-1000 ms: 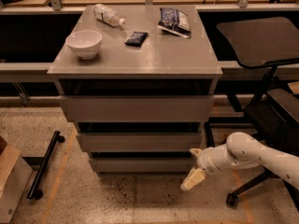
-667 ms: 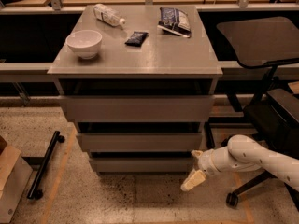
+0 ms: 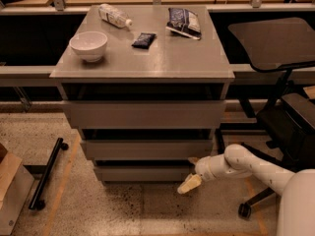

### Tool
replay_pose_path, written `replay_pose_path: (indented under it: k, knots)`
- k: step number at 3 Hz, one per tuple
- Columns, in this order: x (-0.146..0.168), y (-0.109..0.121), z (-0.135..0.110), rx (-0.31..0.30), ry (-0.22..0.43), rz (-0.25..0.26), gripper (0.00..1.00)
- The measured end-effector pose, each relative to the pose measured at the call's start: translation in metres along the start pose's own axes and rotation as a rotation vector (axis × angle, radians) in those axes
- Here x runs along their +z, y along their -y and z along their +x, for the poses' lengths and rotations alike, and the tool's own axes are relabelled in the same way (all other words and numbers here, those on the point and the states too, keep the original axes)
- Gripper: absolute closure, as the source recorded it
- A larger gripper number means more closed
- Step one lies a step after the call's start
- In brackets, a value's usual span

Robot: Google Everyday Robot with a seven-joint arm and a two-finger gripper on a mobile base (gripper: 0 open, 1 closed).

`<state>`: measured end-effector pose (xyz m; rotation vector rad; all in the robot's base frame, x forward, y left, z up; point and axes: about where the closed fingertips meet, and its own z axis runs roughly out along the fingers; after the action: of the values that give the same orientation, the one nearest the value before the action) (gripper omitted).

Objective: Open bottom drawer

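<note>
Gripper (image 3: 191,172) beside bottom drawer (image 3: 142,173), floor (image 3: 123,208) (speckled)

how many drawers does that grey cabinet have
3, stacked: the top drawer highest, the middle drawer beneath it, and the bottom drawer lowest. None looks hidden. The tool is at the bottom drawer's right end.
</note>
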<state>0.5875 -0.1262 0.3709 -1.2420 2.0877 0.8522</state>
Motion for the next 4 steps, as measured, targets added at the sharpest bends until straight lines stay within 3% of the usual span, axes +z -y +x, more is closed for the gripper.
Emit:
replay_pose_path:
  k: [1, 2, 3, 4]
  knots:
    - [0.003, 0.005, 0.001, 0.003, 0.006, 0.005, 0.0]
    - [0.006, 0.002, 0.006, 0.016, -0.044, 0.015, 0.0]
    - [0.021, 0.007, 0.027, 0.059, -0.038, 0.009, 0.0]
    - [0.039, 0.015, 0.048, 0.102, 0.01, -0.011, 0.0]
